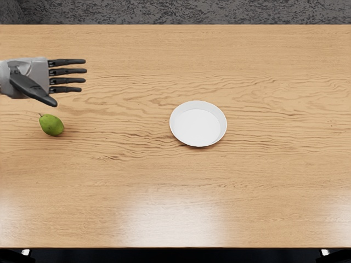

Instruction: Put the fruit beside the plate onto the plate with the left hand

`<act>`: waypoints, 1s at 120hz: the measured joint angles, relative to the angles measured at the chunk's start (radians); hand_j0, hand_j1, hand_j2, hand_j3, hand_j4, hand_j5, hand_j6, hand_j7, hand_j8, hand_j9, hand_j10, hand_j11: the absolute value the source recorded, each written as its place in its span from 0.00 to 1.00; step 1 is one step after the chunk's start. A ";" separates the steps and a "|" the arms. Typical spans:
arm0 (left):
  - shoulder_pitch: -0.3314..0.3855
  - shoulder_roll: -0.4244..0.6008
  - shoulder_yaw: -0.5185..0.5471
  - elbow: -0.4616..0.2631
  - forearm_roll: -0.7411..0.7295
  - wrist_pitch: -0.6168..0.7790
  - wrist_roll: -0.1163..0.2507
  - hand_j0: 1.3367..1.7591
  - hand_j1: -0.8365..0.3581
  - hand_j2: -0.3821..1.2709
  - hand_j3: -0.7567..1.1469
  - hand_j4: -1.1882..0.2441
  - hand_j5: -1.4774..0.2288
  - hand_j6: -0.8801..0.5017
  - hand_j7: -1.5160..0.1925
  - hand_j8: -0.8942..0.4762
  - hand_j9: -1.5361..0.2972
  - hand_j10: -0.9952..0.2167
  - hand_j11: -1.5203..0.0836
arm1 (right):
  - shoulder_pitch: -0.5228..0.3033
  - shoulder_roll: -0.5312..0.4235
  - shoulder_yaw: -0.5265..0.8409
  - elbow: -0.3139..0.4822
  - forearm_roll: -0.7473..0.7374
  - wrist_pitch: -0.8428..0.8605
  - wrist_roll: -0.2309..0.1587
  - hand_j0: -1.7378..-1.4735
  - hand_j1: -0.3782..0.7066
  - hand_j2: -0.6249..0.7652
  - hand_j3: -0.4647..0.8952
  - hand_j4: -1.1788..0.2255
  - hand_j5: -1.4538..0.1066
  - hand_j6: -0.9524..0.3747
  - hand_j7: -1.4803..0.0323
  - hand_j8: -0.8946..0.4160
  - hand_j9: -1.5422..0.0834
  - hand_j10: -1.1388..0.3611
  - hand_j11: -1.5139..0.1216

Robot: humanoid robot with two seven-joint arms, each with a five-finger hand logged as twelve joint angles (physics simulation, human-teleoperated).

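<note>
Fruit: small green pear lying on its side on the counter, at the left, close to the left edge. It is well apart from the plate, which sits about mid-counter, slightly right.

Handling (judgement): probably light, firm and rigid. The skin looks smooth and the body is rounded, so it could roll when nudged or slip from a loose pinch. Best hold is likely around the fat belly from above, fingers on one side and thumb opposite, not the narrow stem end. It should not break but may bruise, so a modest squeeze should do.

Looks: yellow-green, dull sheen, darker along the near underside, short brownish stem pointing far-left. Plate is white, round, shallow, nothing on it.

Left hand hovers just on the far side of the pear, not touching it. Fingers are straight and spread, pointing right, thumb angled near-right, holding nothing. Grasp not yet begun. Right hand is out of sight.
</note>
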 joint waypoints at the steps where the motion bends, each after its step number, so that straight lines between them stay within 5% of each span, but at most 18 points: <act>1: 0.000 0.000 0.000 -0.001 0.000 0.000 0.000 0.76 0.98 0.23 0.40 0.82 0.86 0.63 0.88 0.65 0.83 0.81 0.94 | 0.000 0.000 0.000 0.000 0.000 0.000 0.000 0.30 0.03 0.45 0.34 0.84 0.93 0.72 0.98 0.68 0.95 0.76 0.93; 38: -0.044 -0.014 -0.002 -0.014 0.038 0.000 0.015 0.76 0.98 0.23 0.40 0.82 0.86 0.63 0.88 0.65 0.83 0.81 0.94 | 0.000 0.000 -0.009 0.000 -0.007 -0.002 0.002 0.30 0.03 0.45 0.34 0.84 0.93 0.72 0.98 0.68 0.95 0.76 0.93; 66: -0.104 -0.092 -0.007 -0.013 0.368 0.000 0.039 0.76 0.98 0.23 0.40 0.82 0.86 0.63 0.88 0.64 0.83 0.81 0.94 | 0.002 0.000 -0.008 -0.001 -0.008 -0.003 0.002 0.30 0.03 0.45 0.34 0.84 0.93 0.72 0.98 0.68 0.95 0.76 0.93; 82: -0.113 -0.131 -0.003 -0.015 0.576 0.009 0.086 0.76 0.98 0.23 0.40 0.82 0.86 0.63 0.88 0.64 0.83 0.81 0.94 | 0.005 0.000 -0.008 0.000 -0.008 -0.003 0.002 0.30 0.03 0.45 0.34 0.84 0.93 0.72 0.98 0.68 0.95 0.76 0.93; 120: -0.097 -0.190 0.089 -0.017 0.930 0.243 0.113 0.76 0.97 0.23 0.40 0.81 0.85 0.62 0.87 0.63 0.82 0.80 0.93 | 0.006 0.000 -0.002 -0.001 -0.005 -0.002 0.002 0.30 0.03 0.45 0.34 0.84 0.93 0.72 0.98 0.68 0.95 0.76 0.93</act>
